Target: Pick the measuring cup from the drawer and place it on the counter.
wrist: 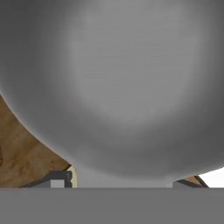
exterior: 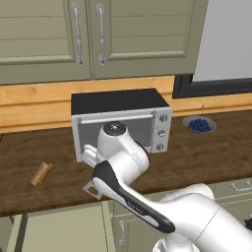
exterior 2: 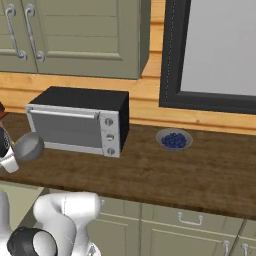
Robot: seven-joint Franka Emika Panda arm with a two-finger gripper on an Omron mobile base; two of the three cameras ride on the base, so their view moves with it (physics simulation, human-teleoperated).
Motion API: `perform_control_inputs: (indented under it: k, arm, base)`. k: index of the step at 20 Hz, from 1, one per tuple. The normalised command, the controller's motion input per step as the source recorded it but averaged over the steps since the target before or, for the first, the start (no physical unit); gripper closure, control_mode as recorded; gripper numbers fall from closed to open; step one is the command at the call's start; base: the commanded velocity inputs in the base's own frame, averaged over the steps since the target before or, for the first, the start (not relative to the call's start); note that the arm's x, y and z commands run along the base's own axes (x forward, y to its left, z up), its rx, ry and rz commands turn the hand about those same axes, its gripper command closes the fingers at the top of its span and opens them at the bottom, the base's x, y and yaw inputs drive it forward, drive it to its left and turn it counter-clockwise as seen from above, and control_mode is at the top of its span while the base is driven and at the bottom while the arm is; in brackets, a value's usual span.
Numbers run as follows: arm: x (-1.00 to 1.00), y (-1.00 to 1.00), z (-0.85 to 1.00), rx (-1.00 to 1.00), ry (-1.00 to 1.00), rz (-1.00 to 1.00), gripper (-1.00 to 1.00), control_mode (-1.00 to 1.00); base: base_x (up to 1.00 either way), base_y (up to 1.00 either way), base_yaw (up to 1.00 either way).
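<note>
The measuring cup (exterior 2: 28,146), a small grey metal bowl, hangs just above the counter (exterior 2: 165,172) in front of the toaster oven's left end. My gripper (exterior 2: 9,161) is shut on it at the left edge of the right base view. In the hand view the cup's grey bowl (wrist: 118,83) looms very close, with brown counter (wrist: 22,153) showing beneath it. In the left base view my arm hides most of the cup; its flat handle end (exterior: 91,188) pokes out over the counter's front edge. The open drawer (exterior: 64,227) with its pale inside lies below, at the lower left.
A silver toaster oven (exterior: 120,123) stands at the back of the counter, right behind the hand. A tan piece of bread lies to the left. A bowl of blueberries (exterior: 199,125) sits to the right. Green wall cabinets (exterior: 98,34) hang overhead.
</note>
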Motion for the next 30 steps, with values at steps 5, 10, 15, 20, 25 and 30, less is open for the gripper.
perform_control_inputs:
  k: [5, 10, 15, 20, 25, 30]
  arm:
    - [0.72, -0.79, 0.0, 0.21, 0.0, -0.24, 1.0, -1.0]
    - [0.48, -0.51, -0.19, 0.12, 0.0, -0.24, 1.0, -1.0]
    - [0.22, -0.22, -0.16, 0.0, 0.01, -0.09, 1.0, -1.0]
    - [0.26, -0.26, -0.41, 0.02, 0.01, -0.04, 1.0, -1.0]
    - [0.33, -0.35, -0.52, 0.1, 0.0, -0.07, 1.0, -1.0]
    - [0.41, -0.21, -0.34, 0.07, 0.0, -0.06, 1.0, -1.0]
  base:
    - [0.0, 0.0, 0.0]
    - [0.0, 0.0, 0.0]
    - [0.0, 0.0, 0.0]
    - [0.0, 0.0, 0.0]
    - [0.0, 0.0, 0.0]
    - [0.0, 0.0, 0.0]
